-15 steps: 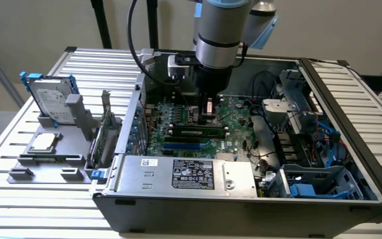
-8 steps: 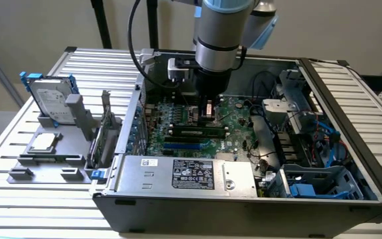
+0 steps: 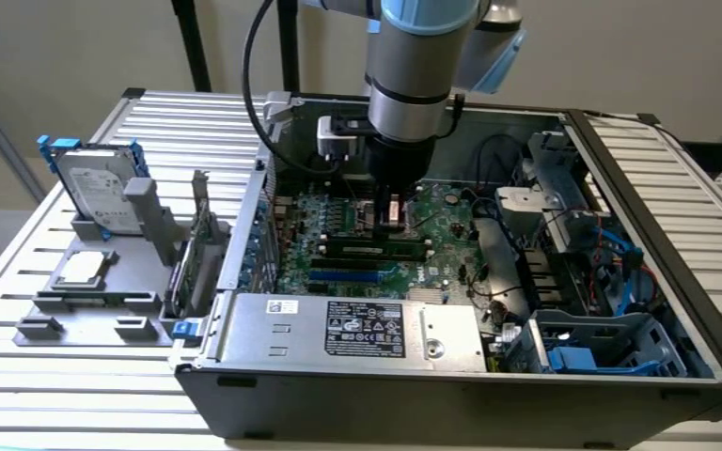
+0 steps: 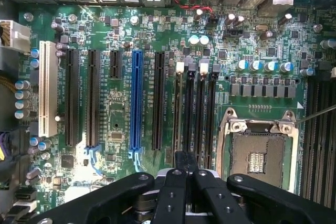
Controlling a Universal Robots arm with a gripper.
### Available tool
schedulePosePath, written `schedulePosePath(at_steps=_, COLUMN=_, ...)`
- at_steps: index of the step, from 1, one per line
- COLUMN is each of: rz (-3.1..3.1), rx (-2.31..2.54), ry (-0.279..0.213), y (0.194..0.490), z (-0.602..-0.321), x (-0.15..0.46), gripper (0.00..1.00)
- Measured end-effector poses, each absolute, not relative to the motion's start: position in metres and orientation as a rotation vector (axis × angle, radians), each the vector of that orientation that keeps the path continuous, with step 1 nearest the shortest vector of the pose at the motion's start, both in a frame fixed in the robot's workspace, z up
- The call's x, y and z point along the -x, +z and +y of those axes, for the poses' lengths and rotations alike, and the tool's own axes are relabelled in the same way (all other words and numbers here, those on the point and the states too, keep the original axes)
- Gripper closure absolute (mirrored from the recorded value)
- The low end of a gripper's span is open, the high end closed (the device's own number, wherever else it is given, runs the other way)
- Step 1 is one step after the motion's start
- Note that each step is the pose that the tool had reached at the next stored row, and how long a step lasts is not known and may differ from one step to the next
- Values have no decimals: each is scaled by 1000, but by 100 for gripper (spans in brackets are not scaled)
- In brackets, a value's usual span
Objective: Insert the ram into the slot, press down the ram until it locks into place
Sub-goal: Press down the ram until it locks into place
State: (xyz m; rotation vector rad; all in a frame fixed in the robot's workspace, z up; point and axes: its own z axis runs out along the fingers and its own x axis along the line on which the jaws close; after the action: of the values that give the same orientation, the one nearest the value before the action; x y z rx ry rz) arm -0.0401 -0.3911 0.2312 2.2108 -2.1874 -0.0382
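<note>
Green motherboard (image 3: 443, 211) sits inside an open black PC case (image 3: 462, 376), which lies on a ribbed metal bench (image 3: 662, 169). Robot arm (image 3: 417, 66) comes down from above into the case, w/ the pincer (image 3: 393, 209) low over the board's middle. In the wrist view the pincer (image 4: 185, 174) has its two black fingers (image 4: 173, 192) pressed together, fully closed, w/ a thin dark edge between the tips; that edge is just the seam between them, not the ram. Tips sit right at the near ends of a bank of long narrow black sockets, and the slot (image 4: 190, 116) nearest the tips is one of these, parallel to its neighbours, pale end clips at the far end. Which exact socket the tips line up with can't be told.

In the exterior view a green stick w/ black chips, a ram (image 3: 374, 250), lies lengthwise in a black socket just in front of the pincer, apart from the fingers; whether it's locked can't be told.

Wrist view also has a blue socket (image 4: 137, 100) well to one side of the black bank, a white slot (image 4: 48, 90) further out, and an open silver CPU socket (image 4: 257, 148) on the other side.

At the exterior view's left, a grey fixture (image 3: 91, 282) on the bench holds a hard drive (image 3: 91, 188) upright. Silver power supply (image 3: 354, 324) lies along the case's near edge.
</note>
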Motion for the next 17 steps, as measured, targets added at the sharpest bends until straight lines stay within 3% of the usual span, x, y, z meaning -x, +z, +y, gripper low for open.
schedulePosePath(at_steps=7, rz=-2187, rx=-2210, ry=-38, y=227, z=-391, x=40, gripper=90)
schedulePosePath(at_steps=17, rz=-2182, rx=-2206, ry=-49, y=256, z=-391, x=38, gripper=90)
